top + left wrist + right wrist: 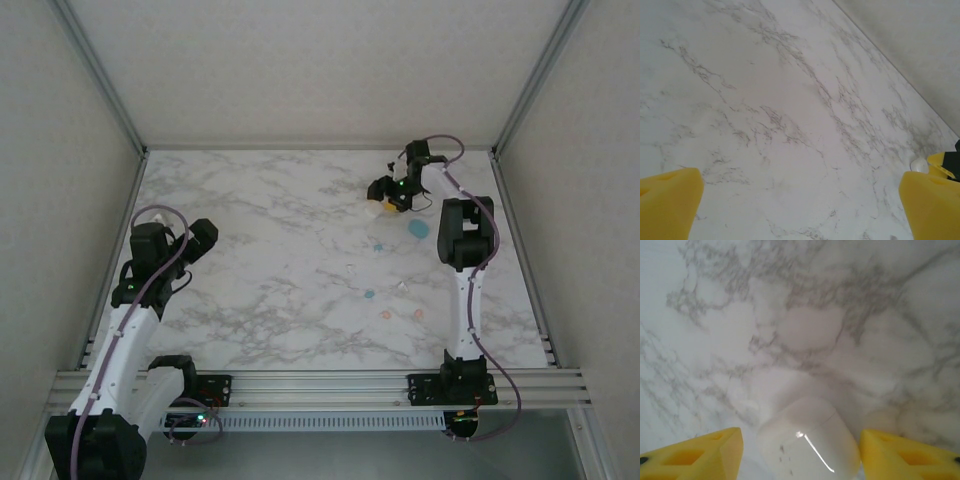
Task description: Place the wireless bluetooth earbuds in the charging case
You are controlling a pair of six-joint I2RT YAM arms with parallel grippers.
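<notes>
My right gripper (386, 203) reaches to the far back of the marble table (260, 260) and is shut on the white charging case (377, 209). In the right wrist view the case (807, 445) sits between the yellow fingertips of that gripper (801, 452), lid closed. The earbuds lie loose on the table: teal ones (377, 246) (369, 295), white ones (351, 268) (403, 286) and pink ones (386, 314) (418, 313). My left gripper (205, 238) hovers at the left, open and empty (800, 205).
A teal case (418, 229) lies just right of the right gripper, beside the right arm's forearm (465, 235). Grey walls and an aluminium frame (320, 385) close in the table. The left wrist view catches the white case (919, 164) far off at its right edge.
</notes>
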